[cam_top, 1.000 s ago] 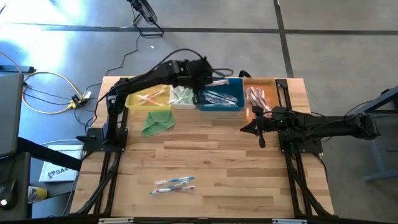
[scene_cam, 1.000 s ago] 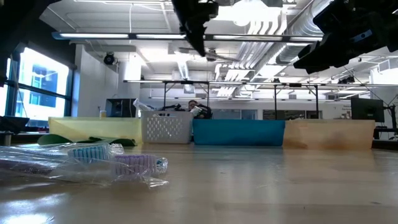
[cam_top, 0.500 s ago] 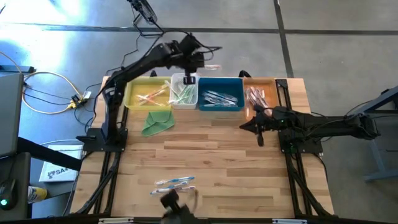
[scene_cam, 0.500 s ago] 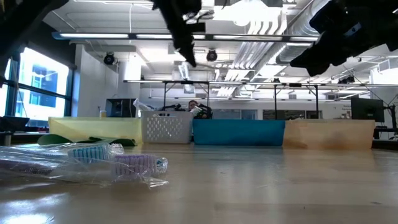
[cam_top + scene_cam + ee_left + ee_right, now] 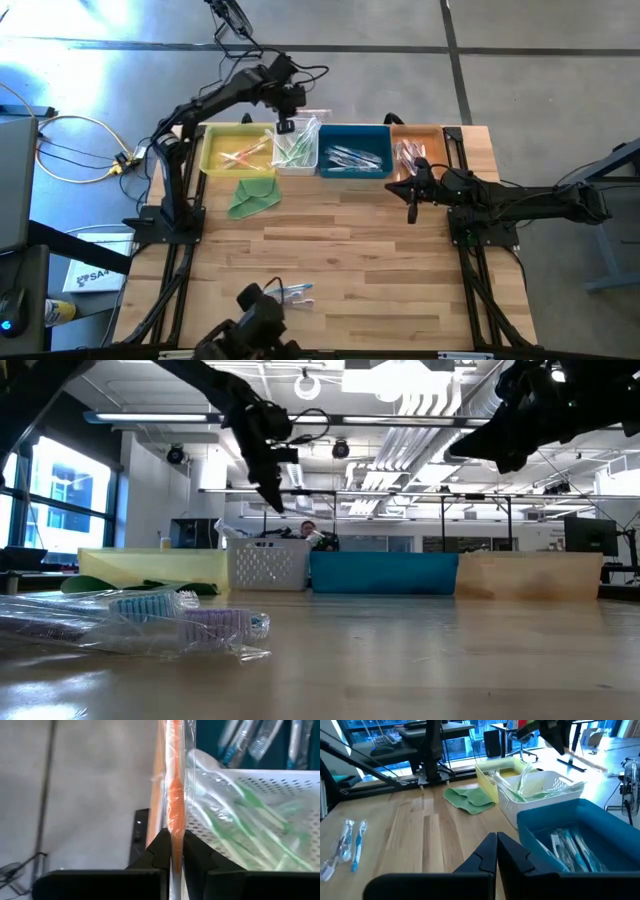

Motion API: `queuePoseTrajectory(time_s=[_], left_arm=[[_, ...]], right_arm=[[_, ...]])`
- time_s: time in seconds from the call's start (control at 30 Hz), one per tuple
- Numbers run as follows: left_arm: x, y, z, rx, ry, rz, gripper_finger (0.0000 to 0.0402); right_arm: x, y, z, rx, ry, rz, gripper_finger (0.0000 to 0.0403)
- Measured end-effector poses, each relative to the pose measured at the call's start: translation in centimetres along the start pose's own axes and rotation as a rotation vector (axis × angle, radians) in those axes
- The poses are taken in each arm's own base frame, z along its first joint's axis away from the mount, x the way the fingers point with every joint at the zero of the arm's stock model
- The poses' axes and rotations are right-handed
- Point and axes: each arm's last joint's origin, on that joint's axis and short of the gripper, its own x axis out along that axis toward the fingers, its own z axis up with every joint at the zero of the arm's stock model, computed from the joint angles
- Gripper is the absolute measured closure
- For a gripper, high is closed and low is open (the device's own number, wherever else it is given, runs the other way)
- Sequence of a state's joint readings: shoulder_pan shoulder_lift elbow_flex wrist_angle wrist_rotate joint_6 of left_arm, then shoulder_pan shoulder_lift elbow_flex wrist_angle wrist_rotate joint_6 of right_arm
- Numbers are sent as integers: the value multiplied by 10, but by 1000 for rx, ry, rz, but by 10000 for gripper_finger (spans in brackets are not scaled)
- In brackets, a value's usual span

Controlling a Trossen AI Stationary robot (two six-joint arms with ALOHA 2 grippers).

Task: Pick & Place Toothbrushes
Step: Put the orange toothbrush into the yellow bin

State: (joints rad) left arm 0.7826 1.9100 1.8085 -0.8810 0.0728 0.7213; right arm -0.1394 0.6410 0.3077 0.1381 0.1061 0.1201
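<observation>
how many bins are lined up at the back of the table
4, in a row along the far edge: yellow bin, white basket, blue bin, orange bin at the right end.

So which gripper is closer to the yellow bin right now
Left. The left gripper, shut on an orange toothbrush, is over the white basket's far edge by the yellow bin. The right gripper waits shut in front of the orange bin.

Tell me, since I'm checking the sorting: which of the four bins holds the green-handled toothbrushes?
The white perforated basket, second from the left in the high view, between the yellow bin and the blue bin; only it is white.
</observation>
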Motion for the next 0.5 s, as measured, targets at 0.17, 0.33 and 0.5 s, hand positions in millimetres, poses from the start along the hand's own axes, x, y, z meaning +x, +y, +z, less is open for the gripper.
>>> queuePoseTrajectory(time_s=[0.17,0.33,0.5], left_arm=[[-33,1,-13,-26,-72,82,384],[-67,-17,-42,-69,-106,139,384],[-86,-46,-83,-162,-137,197,384]], right_arm=[[0,-1,0,11,-6,-39,398],[0,-2,0,11,-11,-78,398],[0,-2,0,12,-12,-78,398]])
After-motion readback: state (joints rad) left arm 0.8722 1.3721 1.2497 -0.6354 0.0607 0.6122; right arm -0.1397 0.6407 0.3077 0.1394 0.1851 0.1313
